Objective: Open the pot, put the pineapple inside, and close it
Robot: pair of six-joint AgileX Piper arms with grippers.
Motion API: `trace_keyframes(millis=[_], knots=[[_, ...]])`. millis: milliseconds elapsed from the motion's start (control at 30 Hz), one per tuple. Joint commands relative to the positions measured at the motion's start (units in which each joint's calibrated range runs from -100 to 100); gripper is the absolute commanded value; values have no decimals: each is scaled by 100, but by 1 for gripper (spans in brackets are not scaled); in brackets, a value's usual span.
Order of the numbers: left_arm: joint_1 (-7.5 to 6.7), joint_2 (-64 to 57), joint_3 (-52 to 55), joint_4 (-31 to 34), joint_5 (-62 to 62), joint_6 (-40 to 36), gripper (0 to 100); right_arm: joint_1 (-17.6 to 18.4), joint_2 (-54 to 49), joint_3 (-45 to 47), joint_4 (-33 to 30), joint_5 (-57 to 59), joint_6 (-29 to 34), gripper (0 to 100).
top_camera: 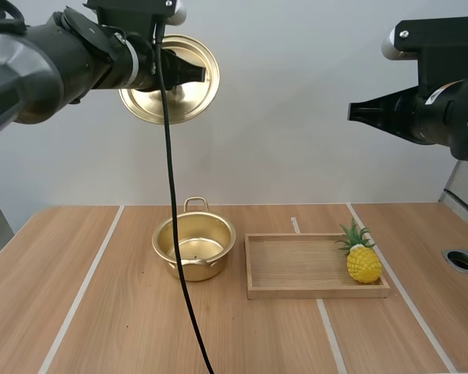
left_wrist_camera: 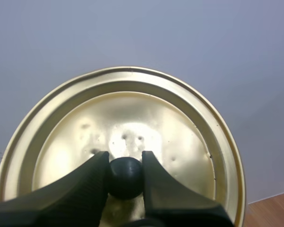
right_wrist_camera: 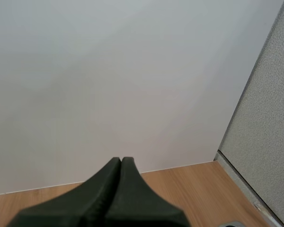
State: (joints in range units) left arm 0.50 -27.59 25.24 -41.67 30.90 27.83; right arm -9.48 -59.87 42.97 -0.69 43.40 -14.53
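Counts: one pot, one lid, one pineapple, one wooden tray, two grippers.

The left gripper (top_camera: 200,74) is in the upper left of the high view, well above the tabletop (top_camera: 101,312). It carries the gold lid (top_camera: 191,101) turned on edge. In the left wrist view the left gripper (left_wrist_camera: 124,157) has both fingers (left_wrist_camera: 85,184) pinched narrow on the lid's single black knob (left_wrist_camera: 125,178), one on each side. The lid (left_wrist_camera: 132,113) faces the camera.

The right gripper (top_camera: 352,113) is in the upper right of the high view, also high in the air and pointing left. It is well apart from the lid. In the right wrist view the right gripper (right_wrist_camera: 121,161) has its fingers pressed together as one dark wedge, with nothing between them.

The pot (top_camera: 195,269) stands uncovered and empty on the tabletop at lower centre, just left of the tray (top_camera: 296,265).

The pineapple (top_camera: 363,261) sits at the right end of the tray, leaves up, not in the pot.

One round hole (top_camera: 462,259) is in the tabletop at the far right.
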Motion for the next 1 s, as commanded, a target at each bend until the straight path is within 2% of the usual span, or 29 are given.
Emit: trace_keyframes(millis=[0, 300, 700, 967], knots=[[-4, -260, -63, -139, -360, -61, 0, -25, -30, -2, 39, -166, -47, 0], [-4, -1069, -85, -139, -896, -87, 0, -25, -30, -2, 406, -166, -171, 0], [-4, -2358, -346, -139, -1004, -395, 0, -25, -30, -2, 394, 17, -267, 0], [-4, -2566, -401, -139, -1023, -395, 0, -25, -30, -2, 282, 79, -267, 0]])
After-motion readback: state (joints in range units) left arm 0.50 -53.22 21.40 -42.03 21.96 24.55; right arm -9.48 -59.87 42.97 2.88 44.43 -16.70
